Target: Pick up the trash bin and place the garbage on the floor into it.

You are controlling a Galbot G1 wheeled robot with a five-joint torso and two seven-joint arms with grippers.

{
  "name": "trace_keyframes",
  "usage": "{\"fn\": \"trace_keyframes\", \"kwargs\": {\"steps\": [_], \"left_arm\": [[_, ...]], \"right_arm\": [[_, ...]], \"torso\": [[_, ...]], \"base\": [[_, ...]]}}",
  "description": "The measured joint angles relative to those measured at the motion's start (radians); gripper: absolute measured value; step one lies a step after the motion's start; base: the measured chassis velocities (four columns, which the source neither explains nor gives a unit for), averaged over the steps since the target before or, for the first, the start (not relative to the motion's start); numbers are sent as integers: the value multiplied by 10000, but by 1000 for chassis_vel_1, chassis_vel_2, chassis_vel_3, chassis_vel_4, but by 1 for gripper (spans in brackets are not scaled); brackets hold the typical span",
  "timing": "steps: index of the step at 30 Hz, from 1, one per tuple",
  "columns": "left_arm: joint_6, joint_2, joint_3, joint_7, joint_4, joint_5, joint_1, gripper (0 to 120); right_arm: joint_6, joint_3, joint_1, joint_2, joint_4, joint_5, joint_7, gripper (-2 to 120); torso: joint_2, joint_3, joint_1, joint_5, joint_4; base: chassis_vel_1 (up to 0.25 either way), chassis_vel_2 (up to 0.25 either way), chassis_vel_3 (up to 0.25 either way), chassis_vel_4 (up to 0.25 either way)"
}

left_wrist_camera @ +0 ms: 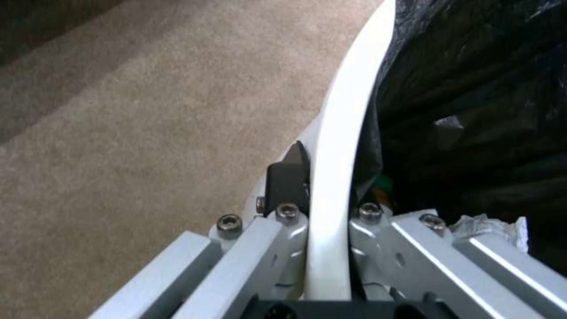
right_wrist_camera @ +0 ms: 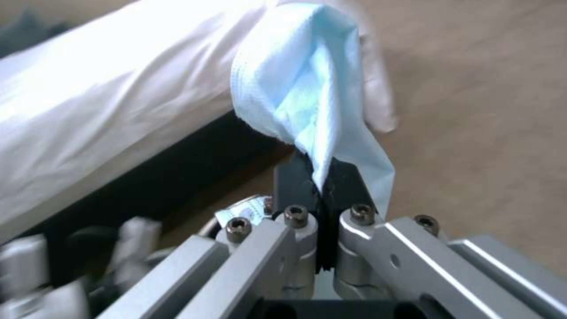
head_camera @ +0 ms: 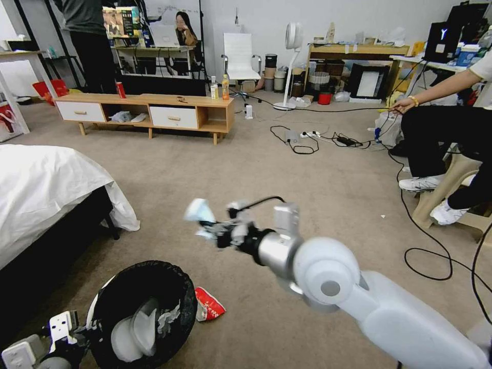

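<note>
Beige-grey carpet (head_camera: 328, 195) runs back to a pale wall (head_camera: 266, 20), with a white-sheeted bed (head_camera: 41, 189) at the left, a low wooden cabinet (head_camera: 148, 113) with white drawers beyond it, a white office chair (head_camera: 239, 56), a standing fan (head_camera: 292, 61), and black cables (head_camera: 307, 138) trailing across the floor.

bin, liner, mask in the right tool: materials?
Trash bin: looks like smooth, glossy white plastic; thin rim.
Liner: thin black plastic film, crinkled, shiny.
Mask in the right tool: likely soft matte nonwoven fabric, light blue, pleated and limp.
</note>
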Motion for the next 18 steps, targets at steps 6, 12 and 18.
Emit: {"fn": "trace_keyframes", "kwargs": {"steps": [6,12,18], "left_arm": [[1,97,12,-110,-118,-133,-17,2],[2,189,-4,-121,-117,-210,-68,2],[2,256,-63,-135,-117,-312,-103,2]], "right_arm": [[-550,-825,763,1091,-134,1097,753,0],[-1095,-1664,1197,1806,-401,1937,1586,0],[-1202,-2186,1313,2135,-769,2155,2089,0]], "torso": [[1,0,0,2,-4],[0,0,0,1,-3],[0,0,0,2,-3]], "base": [[0,0,0,0],[0,0,0,0],[0,0,0,0]]}}
